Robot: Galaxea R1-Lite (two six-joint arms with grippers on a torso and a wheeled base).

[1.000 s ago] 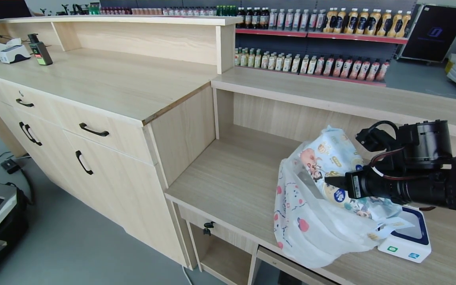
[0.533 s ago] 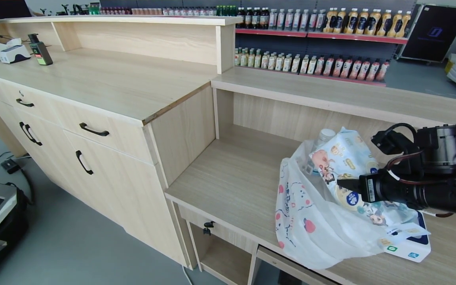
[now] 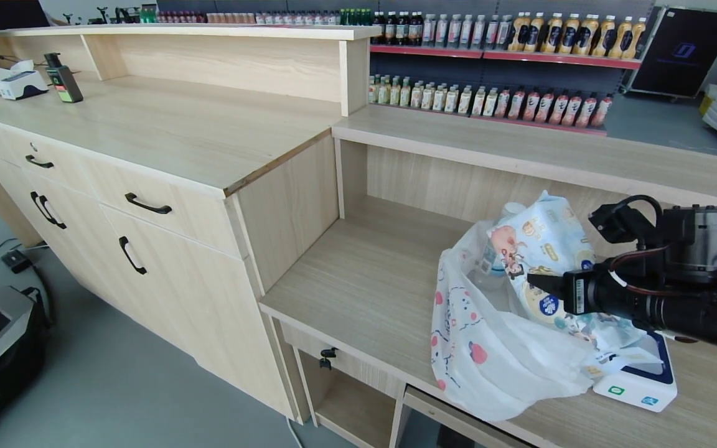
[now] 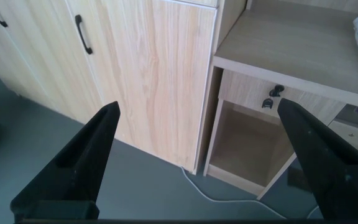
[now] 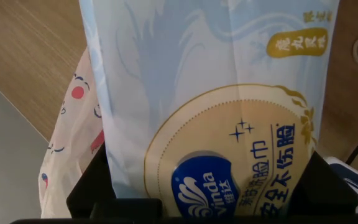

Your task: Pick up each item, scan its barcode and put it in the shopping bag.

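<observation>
R gripper (image 3: 539, 286) clamped tight on tissue pack (image 3: 542, 239), pack at shopping bag (image 3: 489, 354) mouth, 1 o'clock of bag centre. Bagging step, I reckon; next: lower, release w/o snagging plastic.

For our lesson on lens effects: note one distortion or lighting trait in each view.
Head view: the wide lens bows the edges of the pale wooden counter; shadows faint. Left wrist view: the open left gripper stands dark against the bright wooden cabinet. Right wrist view: the pale blue plastic tissue pack, clamped in the right gripper, shows no glare.
</observation>
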